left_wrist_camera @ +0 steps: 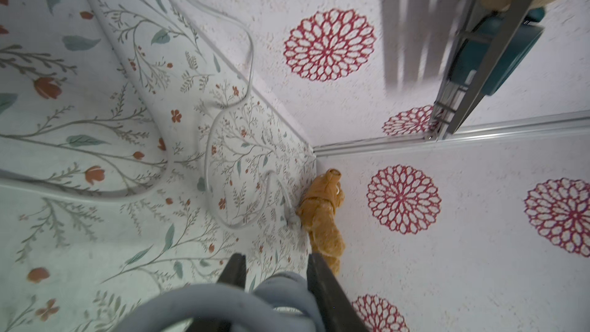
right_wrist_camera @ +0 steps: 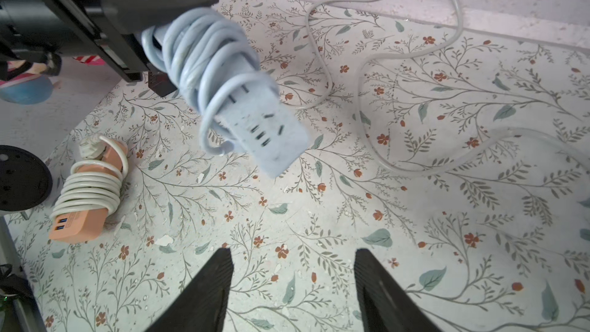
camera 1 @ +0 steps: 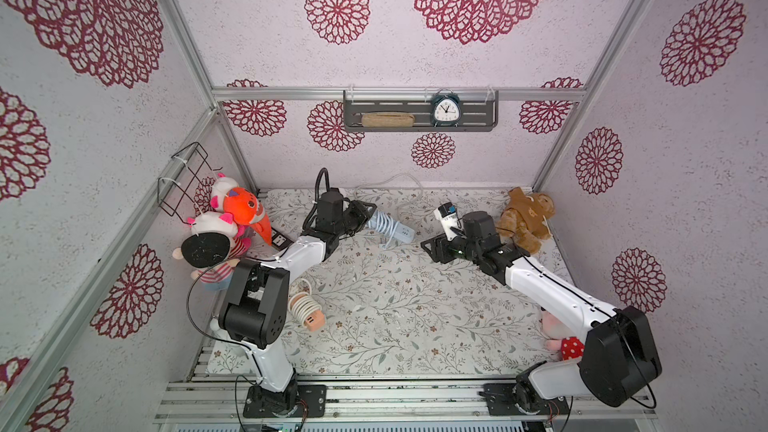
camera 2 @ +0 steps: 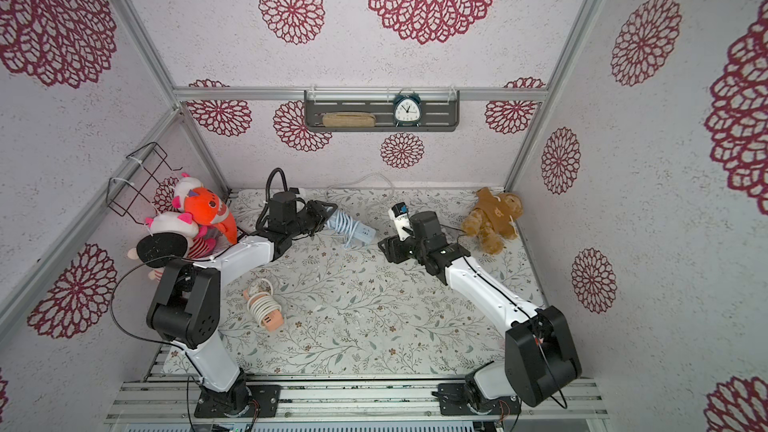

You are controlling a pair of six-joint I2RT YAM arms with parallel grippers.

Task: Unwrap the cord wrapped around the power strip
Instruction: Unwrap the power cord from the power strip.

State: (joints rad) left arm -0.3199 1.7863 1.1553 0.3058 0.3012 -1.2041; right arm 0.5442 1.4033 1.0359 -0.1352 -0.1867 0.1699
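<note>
Right wrist | right pincer (right_wrist_camera: 292, 252) spread, hovering | left pincer (right_wrist_camera: 159, 27) pinching power strip (right_wrist_camera: 265, 129) aloft

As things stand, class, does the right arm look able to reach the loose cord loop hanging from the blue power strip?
Probably yes. The right gripper is open and faces the blue power strip, which the left gripper holds; nothing lies between it and the cord loop.
</note>
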